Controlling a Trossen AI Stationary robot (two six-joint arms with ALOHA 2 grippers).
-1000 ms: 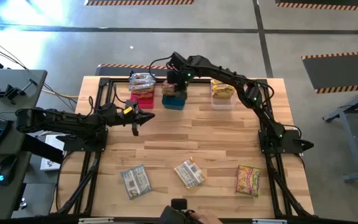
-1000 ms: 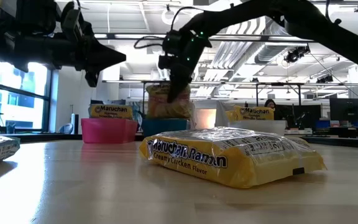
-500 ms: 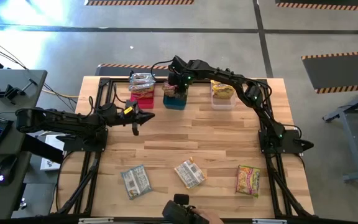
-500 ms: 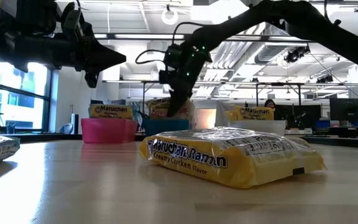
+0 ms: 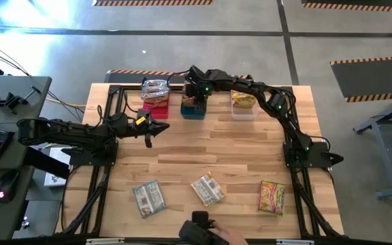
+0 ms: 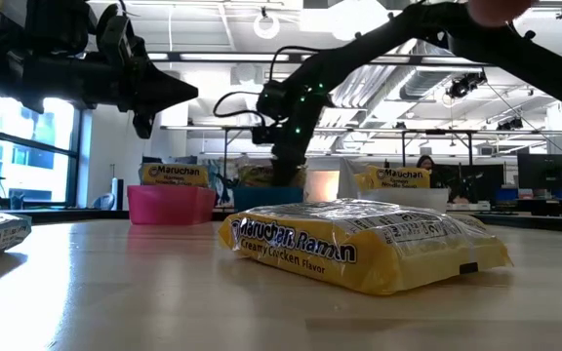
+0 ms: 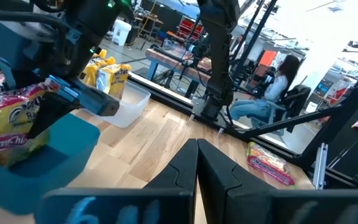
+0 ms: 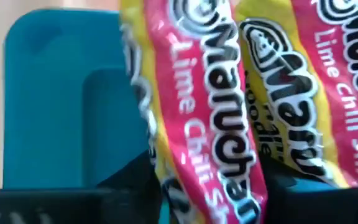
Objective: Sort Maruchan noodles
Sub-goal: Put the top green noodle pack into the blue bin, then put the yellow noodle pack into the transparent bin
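Lying loose on the bench (image 5: 182, 153) are three packets (image 5: 207, 190); three bins (image 5: 191, 111) hold more. Right tool (image 5: 192, 99) sits in the blue bin, jaws parted around a packet; left tool (image 5: 148, 141) is closed, empty.

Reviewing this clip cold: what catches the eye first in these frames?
The right gripper reaches down into the blue bin at the table's far edge, where Lime Chili packets stand. The pink bin and clear bin flank it, each holding packets. Three loose packets lie along the near edge, and the left gripper hangs shut at the left.
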